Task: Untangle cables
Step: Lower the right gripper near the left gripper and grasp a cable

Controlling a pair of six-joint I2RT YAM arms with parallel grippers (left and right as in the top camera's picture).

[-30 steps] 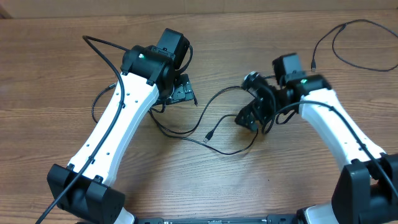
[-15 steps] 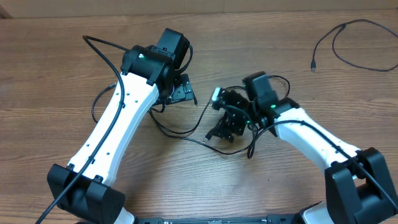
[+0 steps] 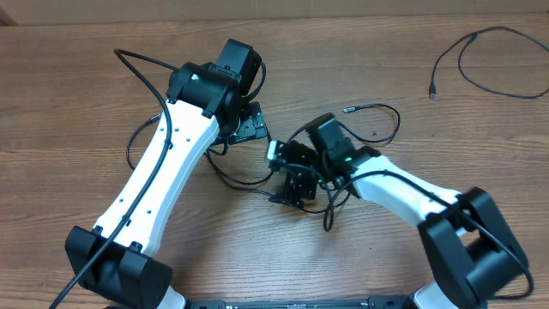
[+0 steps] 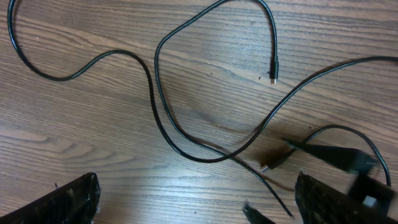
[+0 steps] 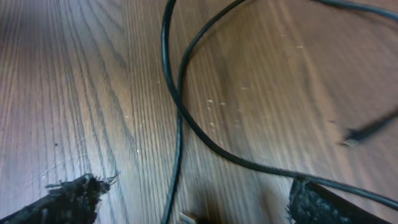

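Overhead alone shows a separate cable (image 3: 473,37) at far right; the left gripper (image 4: 199,205) and right gripper (image 5: 193,202) both gape wide, empty, above crossed cables (image 5: 180,109).

Soft even light; right wrist view blurs the cables (image 5: 180,106), overhead sharp.

You have two arms (image 3: 163,163) over one surface (image 3: 69,103). One cable (image 3: 432,86) lies apart; the tangle (image 3: 240,184) holds at least two more, exact number unclear.
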